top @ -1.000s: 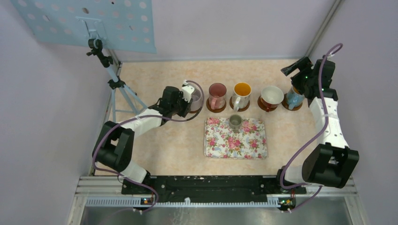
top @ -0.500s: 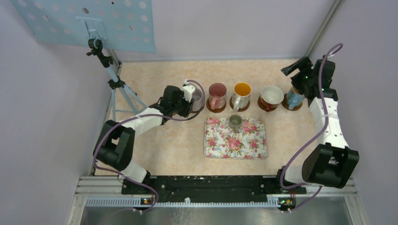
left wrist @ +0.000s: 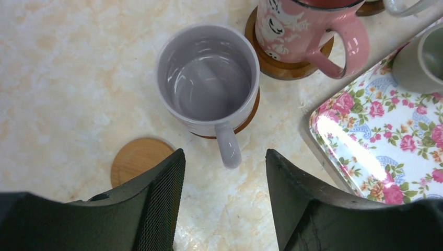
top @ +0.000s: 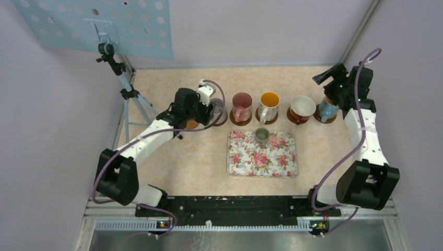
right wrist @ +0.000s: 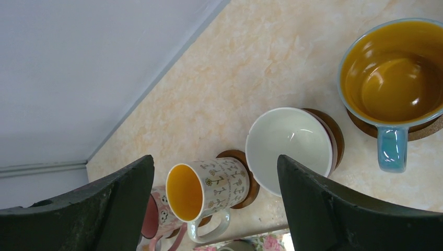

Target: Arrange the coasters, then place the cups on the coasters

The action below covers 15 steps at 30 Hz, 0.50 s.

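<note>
Now the left jaws stand apart and empty, the lavender cup point(left wrist: 208, 78) just ahead on its coaster point(left wrist: 249, 119). The grey-green cup point(left wrist: 426, 57) sits on the floral tray point(left wrist: 365, 136) to their right, the bare coaster point(left wrist: 137, 159) beside their left finger. The right jaws, also apart, hang farther off.

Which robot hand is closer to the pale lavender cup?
Left. The left hand hovers open by the lavender cup, at its handle; the right hand is at the row's other end, by the light blue cup.
</note>
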Motion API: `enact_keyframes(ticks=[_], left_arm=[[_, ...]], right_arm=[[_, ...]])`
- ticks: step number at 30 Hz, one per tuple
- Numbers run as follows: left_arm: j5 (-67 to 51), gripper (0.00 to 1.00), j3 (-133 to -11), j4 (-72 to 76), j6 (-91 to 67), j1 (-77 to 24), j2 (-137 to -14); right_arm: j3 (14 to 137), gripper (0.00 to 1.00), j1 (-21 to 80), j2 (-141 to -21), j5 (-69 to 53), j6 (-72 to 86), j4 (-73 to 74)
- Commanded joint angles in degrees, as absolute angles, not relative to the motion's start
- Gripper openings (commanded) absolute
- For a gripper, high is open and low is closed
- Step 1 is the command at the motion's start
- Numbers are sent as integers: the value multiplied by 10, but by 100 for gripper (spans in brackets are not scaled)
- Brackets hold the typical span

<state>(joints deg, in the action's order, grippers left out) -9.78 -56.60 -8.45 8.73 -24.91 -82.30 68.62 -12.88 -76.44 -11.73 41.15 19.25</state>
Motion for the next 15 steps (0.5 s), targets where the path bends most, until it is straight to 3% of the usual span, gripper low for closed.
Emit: enact_keyframes(ticks=[1,8,15], left_arm=[[-94,65,-591,-117,97,-247,-778],[-214,65,-648,-130,158,-264,-777],[-188,64,-708,-172,138,-416,-838]], right_arm=[[681,86,-128,-745,-125,407,164],[676,86,-128,-746,-137,390,169],[671,86,-128,-747,-139,381,181]])
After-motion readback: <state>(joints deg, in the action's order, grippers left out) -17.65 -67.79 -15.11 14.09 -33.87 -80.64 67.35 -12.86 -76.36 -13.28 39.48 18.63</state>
